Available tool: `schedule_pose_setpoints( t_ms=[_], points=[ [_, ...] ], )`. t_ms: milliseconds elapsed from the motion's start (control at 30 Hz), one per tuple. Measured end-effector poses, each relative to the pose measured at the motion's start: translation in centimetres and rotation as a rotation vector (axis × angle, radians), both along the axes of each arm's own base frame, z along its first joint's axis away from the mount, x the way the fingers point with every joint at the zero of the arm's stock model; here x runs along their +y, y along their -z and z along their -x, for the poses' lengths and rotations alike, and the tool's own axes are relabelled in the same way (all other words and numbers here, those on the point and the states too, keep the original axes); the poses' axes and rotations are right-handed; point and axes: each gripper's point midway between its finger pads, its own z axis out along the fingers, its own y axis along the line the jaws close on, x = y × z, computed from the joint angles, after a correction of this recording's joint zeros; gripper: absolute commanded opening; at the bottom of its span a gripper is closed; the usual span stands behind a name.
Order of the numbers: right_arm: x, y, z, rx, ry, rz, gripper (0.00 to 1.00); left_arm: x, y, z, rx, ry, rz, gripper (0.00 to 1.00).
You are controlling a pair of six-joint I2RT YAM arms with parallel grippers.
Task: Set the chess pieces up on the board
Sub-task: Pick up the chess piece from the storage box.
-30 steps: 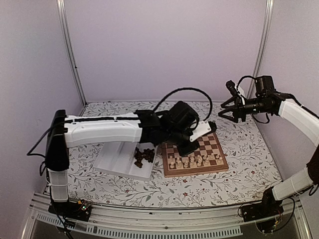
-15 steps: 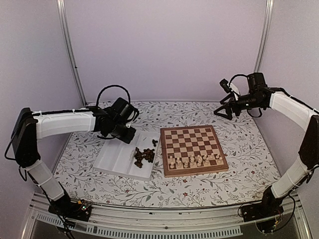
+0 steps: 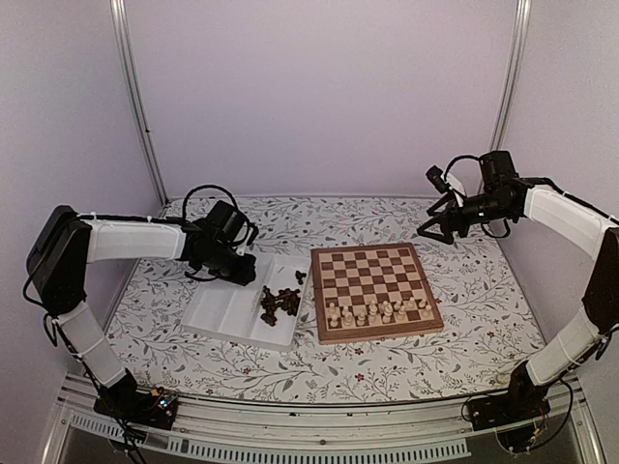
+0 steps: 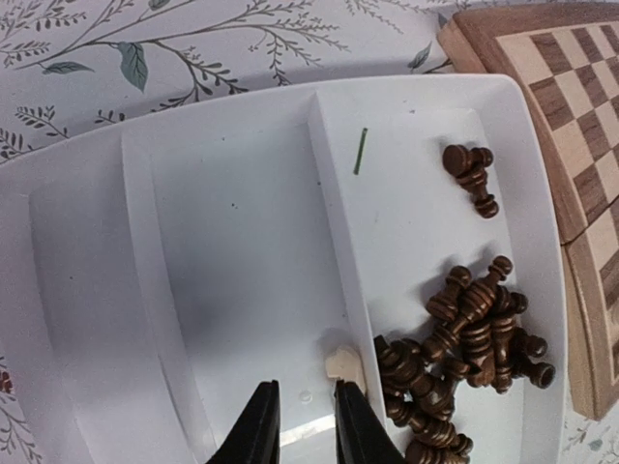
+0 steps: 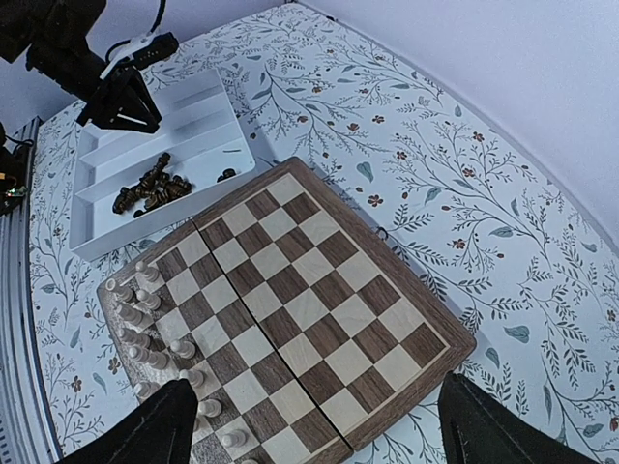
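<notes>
L fingers (image 4: pixel 259 425) narrow, gripping nothing, low over white tray (image 4: pixel 222 242) by a cream piece (image 4: pixel 343 365) & dark pieces (image 4: pixel 464 329); R fingers (image 5: pixel 155 425) wide above board (image 5: pixel 290 290).

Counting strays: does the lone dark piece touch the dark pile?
Apart. The left wrist view shows bare tray floor between the lone dark piece and the dark pile.

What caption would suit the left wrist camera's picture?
Left gripper above the white tray, beside heaped dark chess pieces and one pale piece.

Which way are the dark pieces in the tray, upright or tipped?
Tipped: the dark pieces lie heaped on their sides in the tray.
</notes>
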Motion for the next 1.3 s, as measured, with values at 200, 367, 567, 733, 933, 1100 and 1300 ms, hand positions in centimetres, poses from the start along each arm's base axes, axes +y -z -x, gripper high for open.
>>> schedule_pose_setpoints(
  t_ms=[200,367,567,733,933,1100,1300],
  points=[
    [0.0,0.2,0.1,0.002,-0.003,0.002,0.89,-0.7,2.1,0.5,0.064,0.015,0.017,0.21],
    [0.0,0.5,0.2,0.008,-0.005,0.004,0.89,-0.7,2.7,1.1,0.083,0.011,0.031,0.2],
    [0.0,0.6,0.3,0.012,-0.009,0.001,0.88,-0.4,3.5,2.1,0.114,0.014,0.036,0.25],
    [0.2,0.5,0.4,0.014,-0.016,-0.008,0.88,-0.4,4.2,2.9,0.143,0.016,0.041,0.31],
    [0.2,0.5,0.5,0.014,-0.019,-0.011,0.88,-0.9,4.4,3.5,0.164,0.035,0.053,0.31],
    [0.3,0.4,0.5,0.015,-0.022,-0.015,0.88,-0.9,5.5,4.1,0.196,0.04,0.032,0.32],
    [0.3,0.4,0.6,0.017,-0.026,-0.02,0.88,-0.6,5.6,4.1,0.193,0.034,0.012,0.32]
  ],
)
